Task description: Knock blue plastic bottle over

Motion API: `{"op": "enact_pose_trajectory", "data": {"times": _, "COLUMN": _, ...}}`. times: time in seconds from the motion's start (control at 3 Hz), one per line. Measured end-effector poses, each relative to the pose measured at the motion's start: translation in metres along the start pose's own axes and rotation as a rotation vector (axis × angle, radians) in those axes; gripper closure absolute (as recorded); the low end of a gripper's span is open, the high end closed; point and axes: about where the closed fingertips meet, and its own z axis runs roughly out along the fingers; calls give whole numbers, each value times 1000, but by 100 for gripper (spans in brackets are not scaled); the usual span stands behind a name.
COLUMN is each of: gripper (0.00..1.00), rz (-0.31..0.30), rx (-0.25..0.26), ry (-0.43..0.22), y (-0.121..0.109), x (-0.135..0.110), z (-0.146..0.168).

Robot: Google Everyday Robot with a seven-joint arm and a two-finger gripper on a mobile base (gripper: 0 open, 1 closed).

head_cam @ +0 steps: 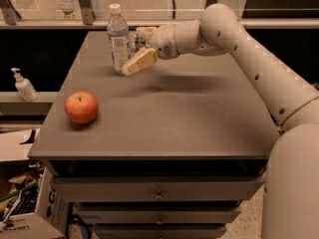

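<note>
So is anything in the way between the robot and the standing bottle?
Nothing visible. The end effector sits right beside the blue plastic bottle, low down; the apple is far off, at the table's front left.

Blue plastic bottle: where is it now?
The white-capped blue plastic bottle stands upright near the grey table's far edge, left of centre in the camera view, end effector close beside it.
</note>
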Motion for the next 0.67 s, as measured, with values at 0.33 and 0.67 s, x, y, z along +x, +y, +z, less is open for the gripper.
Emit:
{"op": "enact_pose_trajectory", "data": {"times": 0.33, "gripper": 0, "rz": 1, "rx": -44, "ry": -44, "y": 8, "x": -17, "z": 27}}
{"op": "enact_pose_trajectory", "data": {"times": 0.67, "gripper": 18, "rz": -6, "rx": -78, "ry": -76, "y": 20, "x": -30, "z": 51}}
